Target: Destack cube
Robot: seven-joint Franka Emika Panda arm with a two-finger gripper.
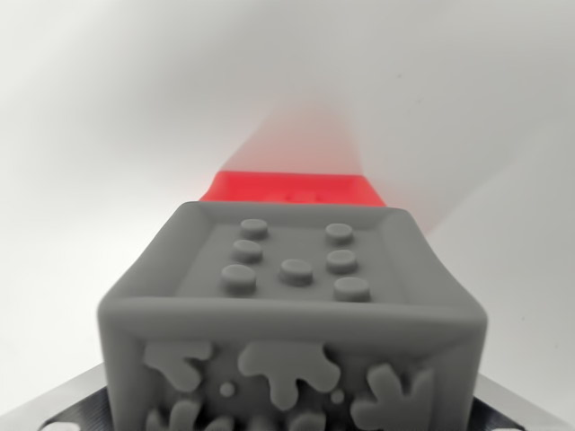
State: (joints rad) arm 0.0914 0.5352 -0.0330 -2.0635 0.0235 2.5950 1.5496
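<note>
Filling the lower half of the wrist view, a grey cube sits dead centre and very close to the lens, its base cut off by the bottom edge of the frame. Its top face is a shallow recessed panel with a raised border, carrying seven round studs: two in the back row, two in the middle row and three in front. The face turned toward the camera bears raised splat-like blobs and a few small dots, all in the same matte grey. The cube's corners are rounded and slightly soft in focus.

Just behind the grey cube's far top edge, at the frame's centre, shows a thin bright strip of a red cube, with faint marks on its surface that are too small to read. Whether the two cubes touch cannot be told from this angle. Above the red strip a pale pink glow fades up the white surface, which takes up the whole upper half of the frame and both sides.

Dark, flat metal-looking parts peek out at the lower left and lower right corners, beside the grey cube's lower edges. The gripper's fingers are not clearly seen, so whether they are apart, together or clamped on the cube cannot be told. Left and right of the cubes the white surface lies bare.
</note>
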